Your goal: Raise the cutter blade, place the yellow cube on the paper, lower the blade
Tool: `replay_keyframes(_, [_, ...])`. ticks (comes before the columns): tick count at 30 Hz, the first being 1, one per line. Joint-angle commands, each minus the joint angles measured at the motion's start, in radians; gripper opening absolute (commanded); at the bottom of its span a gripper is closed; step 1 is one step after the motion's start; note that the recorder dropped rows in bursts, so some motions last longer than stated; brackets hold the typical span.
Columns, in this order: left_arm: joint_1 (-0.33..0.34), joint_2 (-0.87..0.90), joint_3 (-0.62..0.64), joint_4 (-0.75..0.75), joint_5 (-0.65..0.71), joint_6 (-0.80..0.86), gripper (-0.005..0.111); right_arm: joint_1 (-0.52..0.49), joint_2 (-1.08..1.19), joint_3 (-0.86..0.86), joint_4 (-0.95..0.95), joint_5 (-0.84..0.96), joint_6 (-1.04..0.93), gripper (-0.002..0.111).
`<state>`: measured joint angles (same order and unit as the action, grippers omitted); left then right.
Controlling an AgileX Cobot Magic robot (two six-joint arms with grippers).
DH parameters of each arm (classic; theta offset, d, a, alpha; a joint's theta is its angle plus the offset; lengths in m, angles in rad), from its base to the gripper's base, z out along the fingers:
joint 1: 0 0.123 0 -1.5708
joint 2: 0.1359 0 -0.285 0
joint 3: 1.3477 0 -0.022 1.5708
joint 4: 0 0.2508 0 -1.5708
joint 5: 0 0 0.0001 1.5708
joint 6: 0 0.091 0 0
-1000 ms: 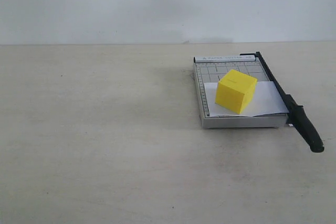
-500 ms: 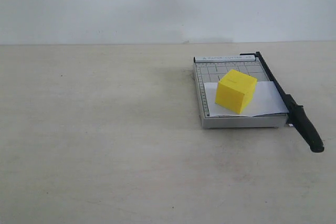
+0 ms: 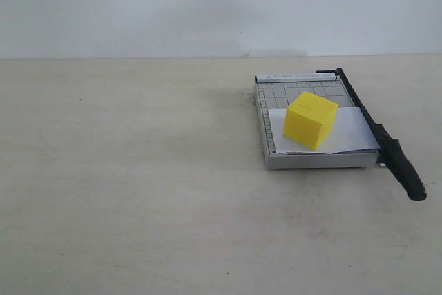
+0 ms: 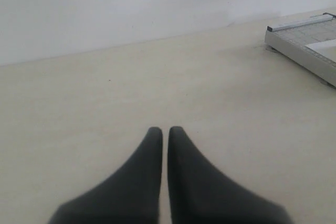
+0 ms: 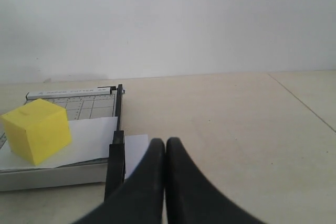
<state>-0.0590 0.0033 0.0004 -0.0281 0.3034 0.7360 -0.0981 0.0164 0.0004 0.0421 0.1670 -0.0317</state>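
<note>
The yellow cube [image 3: 311, 120] rests on the white paper [image 3: 352, 132], which lies across the grey trimmer board [image 3: 304, 160]. The cutter blade [image 3: 376, 132] lies down flat along the board's right edge, its thick handle [image 3: 406, 170] sticking out past the front. In the right wrist view the cube [image 5: 37, 129], paper [image 5: 92, 137] and blade [image 5: 115, 153] sit just beyond my right gripper [image 5: 166, 141], which is shut and empty, off the blade. My left gripper [image 4: 165, 129] is shut and empty over bare table, far from the board's corner [image 4: 302, 45]. Neither arm shows in the exterior view.
The beige table [image 3: 138, 184] stretches to the left and in front of the trimmer. A white wall [image 3: 207, 5] closes the back. In the right wrist view a table edge line [image 5: 304, 103] runs off to one side.
</note>
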Motion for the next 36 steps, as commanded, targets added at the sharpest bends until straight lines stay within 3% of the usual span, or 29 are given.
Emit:
replay_keyframes(1, [0.002,-0.003,0.0,0.044,-0.021,0.004,0.004,-0.003,-0.005,0.0,-0.002,-0.003,-0.043,0.0])
replay_keyframes(5, [0.002,-0.003,0.0,0.044,-0.019,0.004,0.004,-0.003,-0.005,0.0,-0.002,-0.005,-0.112,0.0])
replay_keyframes(36, [0.002,-0.003,0.0,0.044,-0.02,0.004,0.004,-0.003,-0.005,0.0,0.0,-0.009,-0.108,0.0])
